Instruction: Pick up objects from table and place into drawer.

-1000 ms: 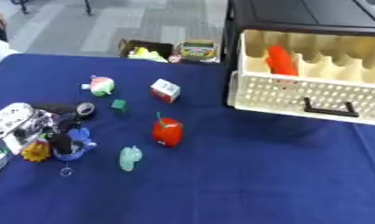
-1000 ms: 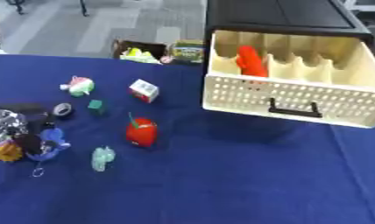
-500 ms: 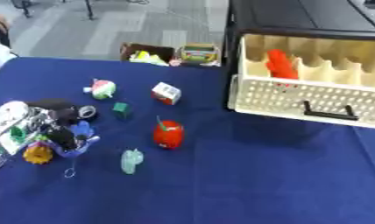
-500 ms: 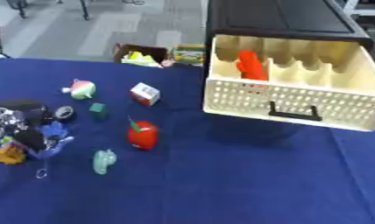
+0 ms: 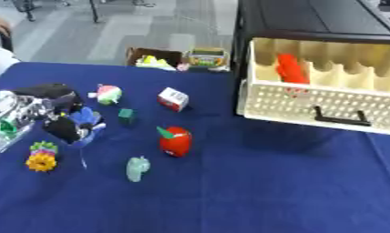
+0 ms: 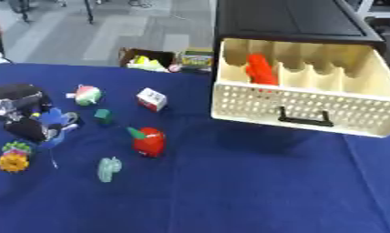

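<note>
left hand [image 5: 51, 109] over blue table [image 5: 254, 191]

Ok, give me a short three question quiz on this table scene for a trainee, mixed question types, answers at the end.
1. True or false: the cream drawer stands pulled open.
2. Which item already stands inside the drawer? A) red item B) green cube C) white box
3. Fill in: the left hand is curled round a small ____ object.

Key: 1 true. 2 A. 3 blue.
</note>
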`<state>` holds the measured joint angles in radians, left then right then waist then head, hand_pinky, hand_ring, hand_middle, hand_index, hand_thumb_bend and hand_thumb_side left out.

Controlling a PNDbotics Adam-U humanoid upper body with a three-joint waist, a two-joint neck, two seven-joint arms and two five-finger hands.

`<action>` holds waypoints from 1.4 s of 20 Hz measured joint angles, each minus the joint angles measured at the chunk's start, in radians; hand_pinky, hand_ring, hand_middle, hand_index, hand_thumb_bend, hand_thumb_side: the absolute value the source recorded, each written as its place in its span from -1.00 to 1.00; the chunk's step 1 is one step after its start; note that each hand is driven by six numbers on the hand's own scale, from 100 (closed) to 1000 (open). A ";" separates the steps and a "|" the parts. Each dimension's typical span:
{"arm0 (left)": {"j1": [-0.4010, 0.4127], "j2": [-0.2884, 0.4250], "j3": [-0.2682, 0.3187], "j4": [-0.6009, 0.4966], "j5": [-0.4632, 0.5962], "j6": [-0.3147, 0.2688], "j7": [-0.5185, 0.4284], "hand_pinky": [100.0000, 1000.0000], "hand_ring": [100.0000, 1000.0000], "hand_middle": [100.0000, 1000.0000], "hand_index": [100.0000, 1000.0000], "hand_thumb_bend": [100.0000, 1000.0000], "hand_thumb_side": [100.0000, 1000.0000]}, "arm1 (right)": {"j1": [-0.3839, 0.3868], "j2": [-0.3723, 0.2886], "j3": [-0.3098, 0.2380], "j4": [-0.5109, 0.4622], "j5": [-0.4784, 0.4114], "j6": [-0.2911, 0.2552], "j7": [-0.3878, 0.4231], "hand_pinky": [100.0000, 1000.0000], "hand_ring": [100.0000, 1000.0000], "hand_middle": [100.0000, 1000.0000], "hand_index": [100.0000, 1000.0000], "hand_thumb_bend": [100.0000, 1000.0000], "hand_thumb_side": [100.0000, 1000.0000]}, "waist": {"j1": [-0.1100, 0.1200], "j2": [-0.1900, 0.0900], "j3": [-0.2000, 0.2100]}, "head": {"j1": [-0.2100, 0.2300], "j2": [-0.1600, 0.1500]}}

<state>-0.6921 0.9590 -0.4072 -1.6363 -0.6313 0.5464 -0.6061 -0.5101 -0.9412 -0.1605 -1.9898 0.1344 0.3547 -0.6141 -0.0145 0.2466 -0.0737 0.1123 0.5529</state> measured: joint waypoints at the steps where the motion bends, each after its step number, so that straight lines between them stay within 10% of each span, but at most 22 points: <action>1: -0.006 0.000 0.007 -0.013 0.000 0.002 0.002 -1.00 -0.51 -0.01 -0.63 -1.00 -0.61 | 0.000 0.000 0.000 0.000 0.000 -0.001 -0.001 -0.72 -0.36 -0.51 0.44 -1.00 0.97 | 0.000 0.000 0.001 | -0.001 0.000; 13: -0.190 -0.033 0.070 -0.117 -0.008 0.012 0.009 -1.00 -0.57 -0.06 -0.66 -1.00 -0.60 | 0.000 0.000 0.000 0.000 -0.004 0.001 -0.007 -0.72 -0.36 -0.51 0.43 -1.00 0.97 | 0.015 -0.017 0.011 | -0.014 0.009; 28: -0.525 -0.342 0.071 0.058 -0.115 -0.047 0.078 -1.00 -0.61 -0.10 -0.66 -1.00 -0.59 | -0.049 0.006 0.004 0.000 -0.009 0.002 0.008 -0.72 -0.36 -0.51 0.42 -1.00 0.96 | 0.041 -0.021 -0.028 | -0.003 0.000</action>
<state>-1.2175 0.6171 -0.3362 -1.5781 -0.7464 0.4991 -0.5279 -0.5593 -0.9349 -0.1562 -1.9898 0.1251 0.3571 -0.6058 0.0264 0.2258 -0.1015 0.1092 0.5526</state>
